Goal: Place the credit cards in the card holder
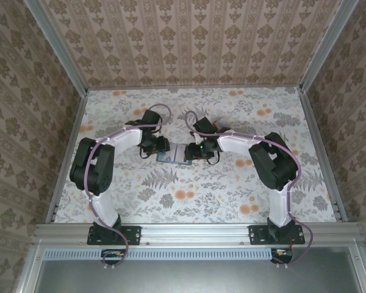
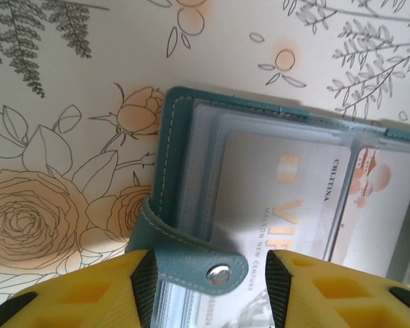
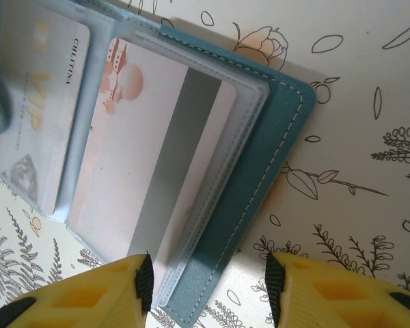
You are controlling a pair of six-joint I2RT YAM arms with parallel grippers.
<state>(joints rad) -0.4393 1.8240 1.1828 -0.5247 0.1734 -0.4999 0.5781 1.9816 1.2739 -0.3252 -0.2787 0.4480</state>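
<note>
The teal card holder (image 1: 174, 154) lies open on the flowered table between both grippers. A white credit card (image 2: 280, 198) printed "VIP" sits in a clear sleeve on its left page. On the right page another pale credit card (image 3: 157, 150) with a grey stripe sits in a sleeve. My left gripper (image 2: 210, 283) is open, its jaws on either side of the holder's snap strap (image 2: 198, 263), with a gap on the right side. My right gripper (image 3: 208, 283) is open and straddles the holder's teal right edge (image 3: 273, 150), one pad over the sleeve, the other over the table.
The table (image 1: 189, 201) has a floral cloth and patterned walls on three sides. The two arms bend inward from their bases at the near rail (image 1: 195, 235), and their wrists meet at mid-table.
</note>
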